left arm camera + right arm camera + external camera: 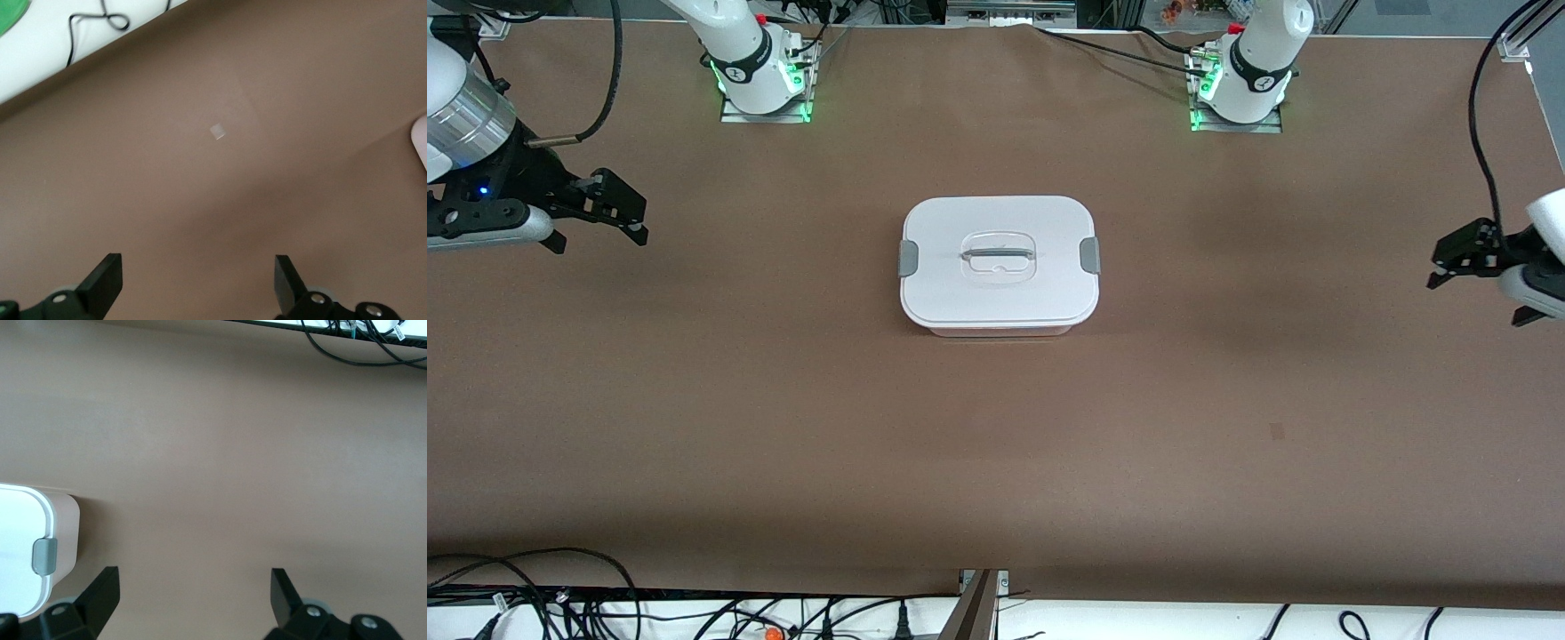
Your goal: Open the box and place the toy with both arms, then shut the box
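The box [1000, 264] sits at the table's middle with its white lid on, a grey clip at each end and the clear handle in the top. One clipped end of the box [37, 553] shows in the right wrist view, and a corner of the box [420, 137] in the left wrist view. My right gripper [618, 213] hangs open and empty over the table at the right arm's end, well apart from the box. My left gripper [1449, 267] hangs open and empty over the left arm's end. The toy is out of view.
Both arm bases [765, 76] stand on the table's edge farthest from the front camera. A small pale mark [218, 131] lies on the brown table cover. Cables [560, 604] lie along the table edge nearest the front camera.
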Tool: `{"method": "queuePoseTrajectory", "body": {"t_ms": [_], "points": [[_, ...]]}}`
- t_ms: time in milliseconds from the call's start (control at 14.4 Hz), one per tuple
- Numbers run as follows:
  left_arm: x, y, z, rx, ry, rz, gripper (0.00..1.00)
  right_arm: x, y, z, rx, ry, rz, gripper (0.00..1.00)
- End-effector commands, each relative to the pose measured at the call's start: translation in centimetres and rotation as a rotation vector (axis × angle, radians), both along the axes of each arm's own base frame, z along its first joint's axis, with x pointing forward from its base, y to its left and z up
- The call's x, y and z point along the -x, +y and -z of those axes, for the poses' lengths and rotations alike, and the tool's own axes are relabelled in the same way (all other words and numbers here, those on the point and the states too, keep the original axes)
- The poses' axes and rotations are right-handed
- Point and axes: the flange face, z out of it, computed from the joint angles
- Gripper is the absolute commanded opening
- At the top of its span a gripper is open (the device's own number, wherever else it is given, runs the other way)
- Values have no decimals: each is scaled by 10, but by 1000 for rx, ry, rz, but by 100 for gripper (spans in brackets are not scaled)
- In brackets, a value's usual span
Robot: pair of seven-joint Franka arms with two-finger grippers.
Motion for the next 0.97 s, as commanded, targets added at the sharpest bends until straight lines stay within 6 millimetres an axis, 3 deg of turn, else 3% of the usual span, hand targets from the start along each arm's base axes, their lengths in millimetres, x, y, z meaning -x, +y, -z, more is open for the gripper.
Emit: {"method": "queuePoseTrajectory", "body": {"t_ms": [0, 208, 554, 900], "points": [[32, -2, -9, 14, 9, -253, 100, -1, 6, 4, 1, 22, -15, 100], [38, -22, -23, 34, -17, -426, 100, 1, 10, 6, 4, 42, -23, 100], [53, -19, -22, 22, 68, -402, 100, 1, 10, 4, 7, 37, -27, 100], [41, -13, -4, 19, 94, -414, 100, 7, 10, 10, 24, 89, -23, 100]]}}
